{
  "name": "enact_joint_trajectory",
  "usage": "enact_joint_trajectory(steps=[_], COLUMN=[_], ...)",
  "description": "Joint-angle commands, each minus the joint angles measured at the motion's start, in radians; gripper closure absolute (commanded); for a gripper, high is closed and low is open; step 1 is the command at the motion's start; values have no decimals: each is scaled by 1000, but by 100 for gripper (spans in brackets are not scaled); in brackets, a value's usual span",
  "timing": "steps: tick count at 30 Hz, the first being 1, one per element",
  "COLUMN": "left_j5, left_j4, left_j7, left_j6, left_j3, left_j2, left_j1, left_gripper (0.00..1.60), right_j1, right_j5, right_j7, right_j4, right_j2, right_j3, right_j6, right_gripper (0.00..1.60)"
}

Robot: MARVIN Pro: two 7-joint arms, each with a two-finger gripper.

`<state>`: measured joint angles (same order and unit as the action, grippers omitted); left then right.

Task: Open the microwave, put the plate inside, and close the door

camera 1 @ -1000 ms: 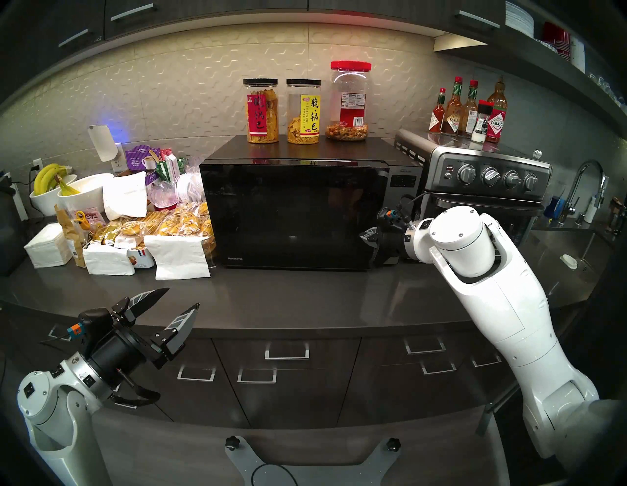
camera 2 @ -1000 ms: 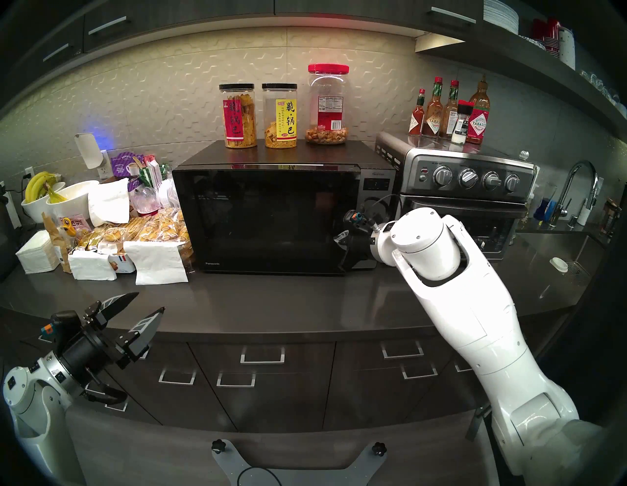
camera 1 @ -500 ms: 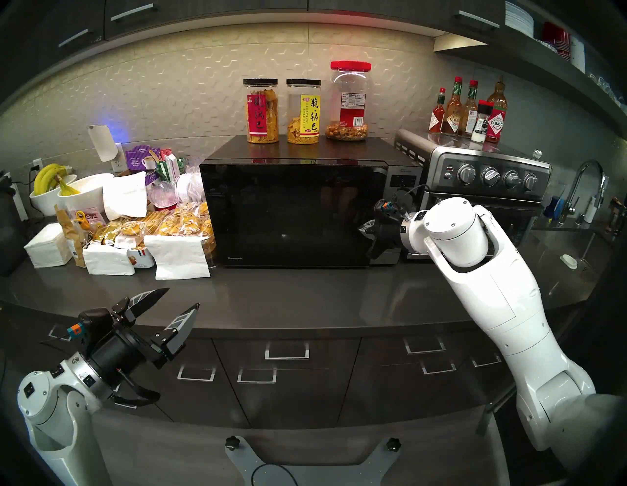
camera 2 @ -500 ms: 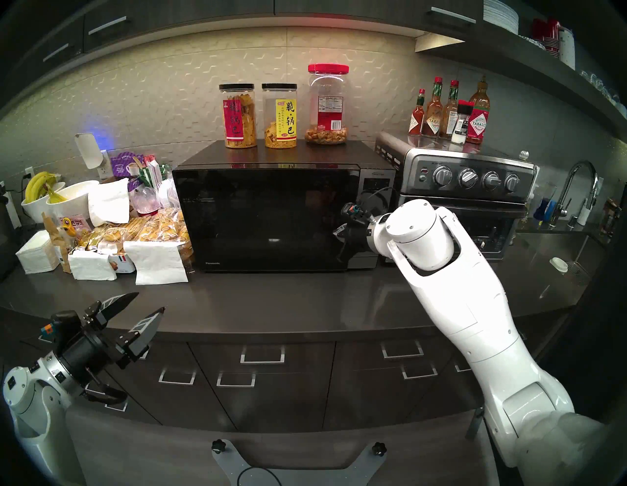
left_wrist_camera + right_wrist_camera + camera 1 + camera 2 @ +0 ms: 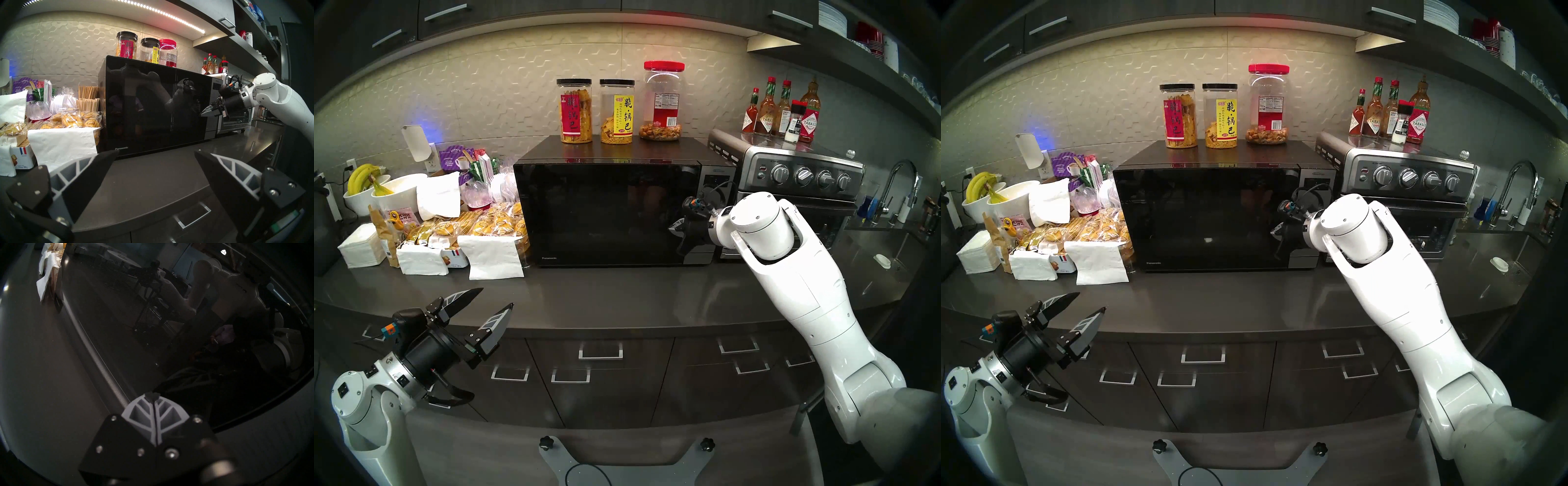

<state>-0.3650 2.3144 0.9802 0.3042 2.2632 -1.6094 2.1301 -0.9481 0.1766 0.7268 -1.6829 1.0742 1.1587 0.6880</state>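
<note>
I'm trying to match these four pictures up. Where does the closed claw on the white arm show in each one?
Head left: right gripper, right of centre, at the door.
Head right, same spot.
Left wrist, far right.
Right wrist, bottom centre.
Shared landmark: the door.

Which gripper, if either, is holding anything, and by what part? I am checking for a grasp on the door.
Neither. The left gripper is open and empty; the right gripper is shut on nothing, its tips at the door.
</note>
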Motion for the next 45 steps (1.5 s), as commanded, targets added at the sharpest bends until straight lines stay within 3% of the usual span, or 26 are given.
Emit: enact_joint_trajectory(steps=[1,5,20,30,38,40,41,42,45], left_j5=[-3,-3,-2,-1,-1,-1,-1,-1,-1], left_j4=[17,17,16,18,17,17,17,17,17], left_j7=[-1,-1,0,0,1,1,1,1,1], left_j6=[2,2,2,3,3,3,3,3,3], left_j3=[2,2,2,3,3,3,3,3,3], left_j2=[-1,-1,-2,-3,-3,-3,-3,-4,-4], left_j1=[-2,-2,-3,-3,-4,-4,-4,-4,-4], left_gripper=[0,0,0,0,0,0,0,0,0], right_j1=[24,9,-87,-142,-129,-132,-136,-136,-143], right_j5=[-32,-56,-239,-333,-468,-484,-498,-517,-535], right_j7=[35,73,379,405,414,425,417,425,438], right_j4=[-49,-80,-201,-190,-145,-142,-143,-135,-132], right_j2=[-26,-52,-232,-285,-340,-353,-361,-369,-385], right_j3=[50,73,261,327,318,320,319,316,322], right_j6=[17,33,112,104,87,76,71,64,48], right_gripper=[160,160,160,160,157,33,33,0,0])
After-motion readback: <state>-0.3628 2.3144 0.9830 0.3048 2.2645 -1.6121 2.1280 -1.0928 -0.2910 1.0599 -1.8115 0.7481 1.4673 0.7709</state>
